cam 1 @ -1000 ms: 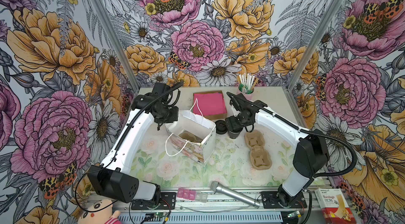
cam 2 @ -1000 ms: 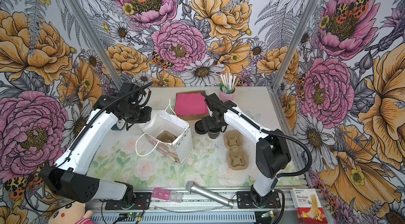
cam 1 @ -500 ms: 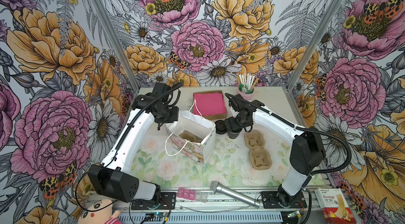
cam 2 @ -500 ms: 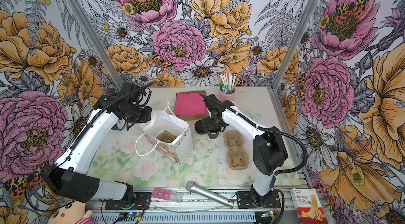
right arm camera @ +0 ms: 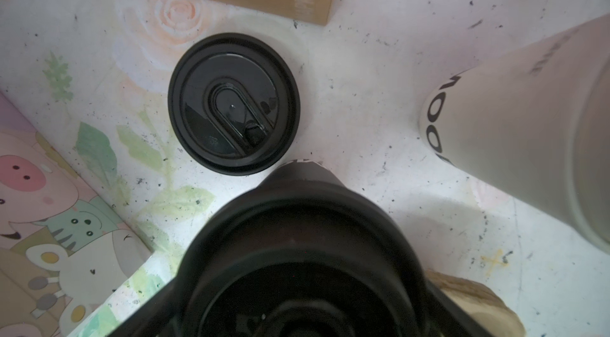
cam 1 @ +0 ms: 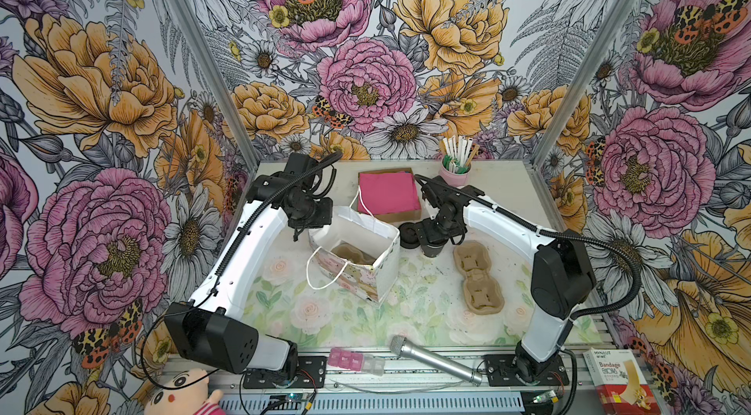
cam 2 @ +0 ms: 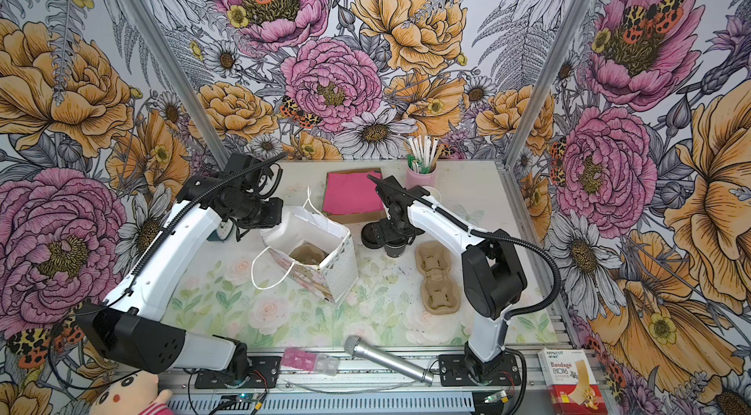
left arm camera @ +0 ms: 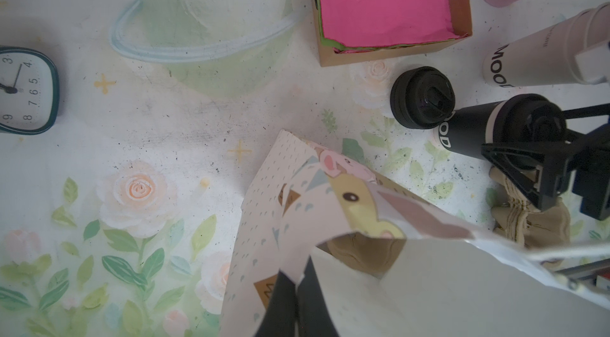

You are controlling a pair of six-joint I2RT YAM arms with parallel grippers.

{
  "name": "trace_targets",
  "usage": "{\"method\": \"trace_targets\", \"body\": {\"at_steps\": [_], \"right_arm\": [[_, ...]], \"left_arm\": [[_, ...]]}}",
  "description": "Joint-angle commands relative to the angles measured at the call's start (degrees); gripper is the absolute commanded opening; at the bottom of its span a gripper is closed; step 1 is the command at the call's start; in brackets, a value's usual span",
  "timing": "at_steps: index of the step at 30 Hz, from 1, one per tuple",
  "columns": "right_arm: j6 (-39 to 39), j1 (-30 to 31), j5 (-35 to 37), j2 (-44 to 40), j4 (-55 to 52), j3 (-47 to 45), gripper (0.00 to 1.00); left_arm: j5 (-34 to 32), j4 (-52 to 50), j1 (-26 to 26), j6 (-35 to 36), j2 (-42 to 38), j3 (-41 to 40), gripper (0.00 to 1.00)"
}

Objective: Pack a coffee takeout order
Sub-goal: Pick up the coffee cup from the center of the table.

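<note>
Table (cam 1: 528, 189) carries a floral mat, and both arms reach in toward its middle. The paper bag (cam 1: 354, 248), white inside with a cartoon print outside, stands open just left of centre. A brown pulp carrier (cam 1: 348, 252) lies at its bottom. The left tool (left arm camera: 294, 289) is clenched on the bag's rim at the corner nearest the left arm, with the paper pinched between two dark fingers (left arm camera: 279, 305). A second pulp carrier (cam 1: 478, 279) lies flat on the table to the right of the bag, apart from it. The cardboard box (left arm camera: 389, 53) sits behind the bag. The pink napkin (cam 1: 388, 192) lies in the box as the top sheet, and green napkin edges (left arm camera: 333, 45) show under it in the left wrist view. The right tool (cam 1: 433, 239) sits low over a lidded black cup (left arm camera: 472, 127), between the bag and the second pulp carrier. Its jaws are spread wide to either side of the cup. Contact with the cup wall cannot be told. The white paper cup (left arm camera: 534, 55) stands on the table apart from the black cup, on the side toward the pink stirrer holder (cam 1: 454, 175). The loose black lid (right arm camera: 232, 104) lies flat on the table, top side up. It is just beside the black cup's base and near the front wall of the box.
</note>
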Motion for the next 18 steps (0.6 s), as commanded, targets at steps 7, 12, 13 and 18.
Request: {"method": "trace_targets", "body": {"at_steps": [7,12,13,18], "right_arm": [[-0.27,-0.46,-0.4,0.5,-0.15,2.06,0.95],[-0.33,-0.46,-0.14,-0.48,-0.15,2.21,0.94],[-0.4,-0.46,-0.14,-0.82,-0.15,2.32,0.94],[-0.36,-0.54,-0.01,-3.2,-0.66,3.19,0.94]], "left_arm": [[1.71,-2.19,-0.9,-0.34,1.21,-1.42,0.0],[1.65,-2.19,-0.89,-0.33,1.17,-1.45,0.0],[1.59,-2.19,-0.86,-0.37,1.1,-1.54,0.0],[1.6,-2.19,-0.99,-0.52,0.95,-1.79,0.0]]}}
